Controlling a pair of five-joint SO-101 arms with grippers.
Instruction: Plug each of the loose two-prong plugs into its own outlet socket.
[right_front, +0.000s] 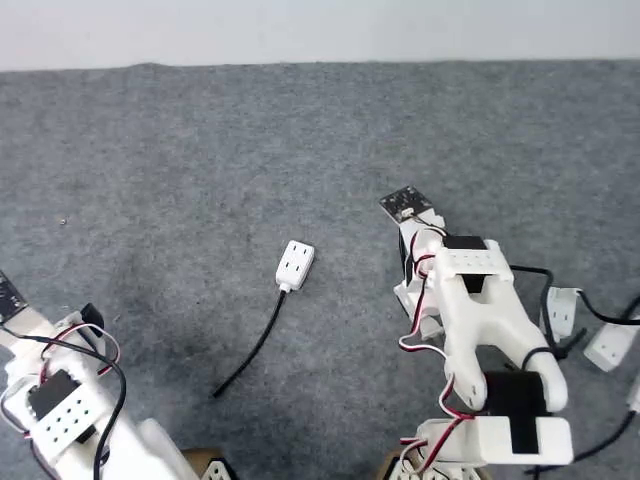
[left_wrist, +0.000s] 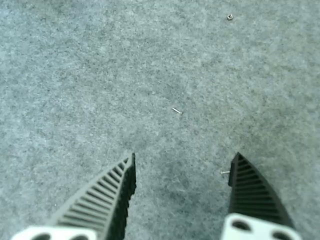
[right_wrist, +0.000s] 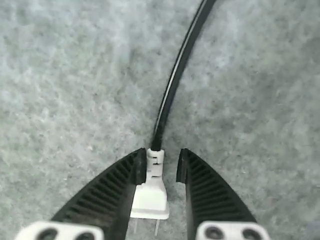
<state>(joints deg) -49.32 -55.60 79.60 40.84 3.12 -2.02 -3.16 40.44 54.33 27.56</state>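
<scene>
My right gripper (right_wrist: 162, 152) is open only narrowly, its ribbed fingers on either side of a white two-prong plug (right_wrist: 150, 192) lying on the grey carpet. One finger touches the plug and a thin gap shows at the other. The plug's black cord (right_wrist: 177, 75) runs away from the fingers. My left gripper (left_wrist: 185, 157) stands wide open over bare carpet. A white outlet socket (right_front: 295, 263) with a black cord (right_front: 250, 345) lies mid-table, left of the right arm (right_front: 480, 320). The left arm (right_front: 60, 400) sits at the near left corner.
Two more white plug or socket pieces (right_front: 560, 310) (right_front: 610, 345) with black cords lie at the right edge, beside the right arm. A tiny screw (left_wrist: 229, 16) and a small metal pin (left_wrist: 176, 110) rest on the carpet ahead of the left gripper.
</scene>
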